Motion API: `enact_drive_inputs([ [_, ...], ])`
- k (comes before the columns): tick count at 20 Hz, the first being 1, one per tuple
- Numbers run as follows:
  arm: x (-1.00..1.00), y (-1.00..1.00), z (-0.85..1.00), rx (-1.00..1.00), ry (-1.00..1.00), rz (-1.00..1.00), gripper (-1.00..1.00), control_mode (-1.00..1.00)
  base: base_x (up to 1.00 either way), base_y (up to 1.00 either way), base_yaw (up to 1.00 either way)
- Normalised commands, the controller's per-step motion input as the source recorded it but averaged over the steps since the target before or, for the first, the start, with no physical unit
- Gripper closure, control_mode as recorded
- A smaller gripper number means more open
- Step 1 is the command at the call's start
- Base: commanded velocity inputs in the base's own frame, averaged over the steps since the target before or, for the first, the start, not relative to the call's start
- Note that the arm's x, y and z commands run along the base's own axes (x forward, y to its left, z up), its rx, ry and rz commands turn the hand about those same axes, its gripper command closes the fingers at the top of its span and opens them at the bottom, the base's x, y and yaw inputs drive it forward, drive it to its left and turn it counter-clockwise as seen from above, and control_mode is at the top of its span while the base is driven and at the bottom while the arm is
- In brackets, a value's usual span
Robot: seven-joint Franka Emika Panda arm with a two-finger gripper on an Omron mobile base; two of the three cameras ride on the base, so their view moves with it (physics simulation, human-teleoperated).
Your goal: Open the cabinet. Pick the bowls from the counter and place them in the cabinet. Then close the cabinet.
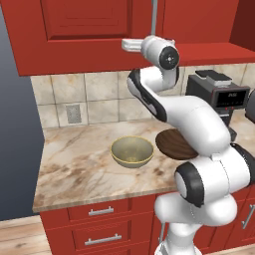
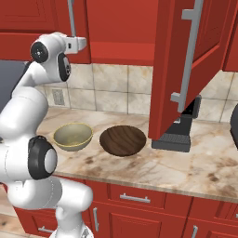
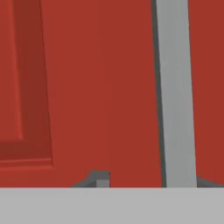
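Reaching for the left cabinet door

Raised high, the gripper sits right at the lower end of the silver bar handle on the cabinet's left door. From the hand view, the handle runs upright against the red panel, with one dark fingertip to its left and a sliver of the other showing on its right, so the jaws stand apart with the bar between them; whether they touch it I cannot tell. That left door looks shut. The right door hangs swung open, out over the counter. Both bowls rest on the counter just beside each other: the olive-tan bowl to the left, the dark brown bowl to its right. A dark coffee machine stands by the wall further right.
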Motion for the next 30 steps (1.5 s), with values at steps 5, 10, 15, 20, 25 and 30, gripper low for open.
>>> enact_drive_inputs([
  [5,-0.48,1.0,-0.02,0.07,0.13,0.14,1.0,-1.0,0.0,0.0,0.0],
  [10,-0.96,1.0,-0.15,0.08,0.03,0.07,1.0,-1.0,0.0,0.0,0.0],
  [15,-1.0,1.0,-0.37,0.04,-0.04,0.0,1.0,-1.0,0.0,0.0,0.0],
  [20,-0.97,1.0,-0.29,0.05,-0.03,0.0,1.0,-1.0,0.0,0.0,0.0],
  [25,-0.88,1.0,-0.14,0.0,0.0,-0.04,1.0,-1.0,0.0,0.0,0.0],
  [30,-0.56,1.0,-0.07,0.0,0.05,-0.05,1.0,-1.0,0.0,0.0,0.0],
])
